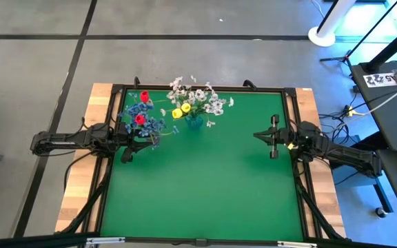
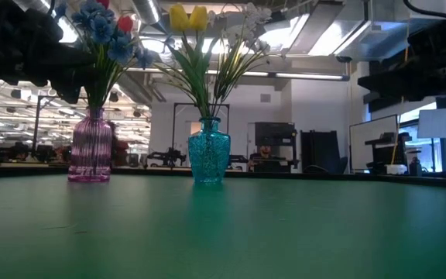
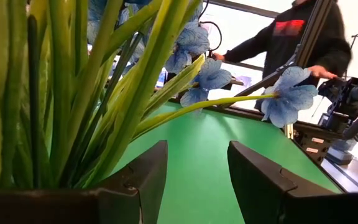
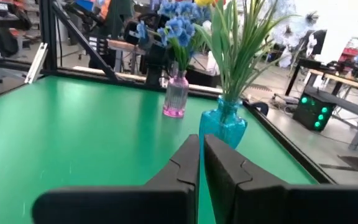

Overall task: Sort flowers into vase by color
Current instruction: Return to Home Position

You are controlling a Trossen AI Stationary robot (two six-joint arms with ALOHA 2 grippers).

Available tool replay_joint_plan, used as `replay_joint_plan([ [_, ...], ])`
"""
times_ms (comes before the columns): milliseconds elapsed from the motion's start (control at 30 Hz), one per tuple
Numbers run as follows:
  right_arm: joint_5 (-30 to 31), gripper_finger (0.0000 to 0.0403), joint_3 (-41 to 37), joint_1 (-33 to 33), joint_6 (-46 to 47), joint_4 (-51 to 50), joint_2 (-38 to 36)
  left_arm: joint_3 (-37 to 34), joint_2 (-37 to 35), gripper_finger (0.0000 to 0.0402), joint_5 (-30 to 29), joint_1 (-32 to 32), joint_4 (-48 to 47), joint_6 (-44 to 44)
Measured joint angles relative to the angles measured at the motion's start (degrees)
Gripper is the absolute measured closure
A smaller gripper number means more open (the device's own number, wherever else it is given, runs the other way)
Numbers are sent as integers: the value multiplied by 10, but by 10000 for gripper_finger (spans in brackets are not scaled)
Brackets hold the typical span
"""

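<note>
Two vases stand on the green table. The pink vase point(image 2: 90, 152) point(image 4: 176, 94) holds blue clusters point(image 1: 151, 125) and red buds point(image 1: 140, 118). The blue vase point(image 1: 193, 122) point(image 2: 209, 152) point(image 4: 223, 127) holds yellow buds point(image 1: 180, 111) and white sprays point(image 1: 209, 100). My left gripper point(image 1: 151, 142) point(image 3: 197, 180) is open and raised beside the pink vase's green stems point(image 3: 73, 93), which pass just outside one finger; a blue bloom point(image 3: 288, 99) hangs ahead. My right gripper point(image 1: 256, 136) point(image 4: 201, 163) is shut, over the table's right part, pointing at the vases.
Green mat point(image 1: 205, 186) stretches bare toward the near edge and between the two arms. A black frame point(image 1: 291, 110) borders the table. A person in dark clothes point(image 3: 303, 37) stands beyond the table in the left wrist view.
</note>
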Motion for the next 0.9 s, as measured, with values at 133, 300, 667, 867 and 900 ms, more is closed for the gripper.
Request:
replay_joint_plan([
  [133,0,379,0,0,0,-3,0,0,0,237,0,0,0,0],
  [300,3,379,0,0,0,-6,-7,0,0,237,0,0,0,0],
  [667,23,379,-3,0,1,15,-40,0,0,237,-5,-1,1,0],
  [867,20,379,-3,5,1,2,-42,0,0,237,-6,-1,1,0],
  [900,26,379,-3,12,1,0,-42,0,0,237,-6,-1,1,0],
])
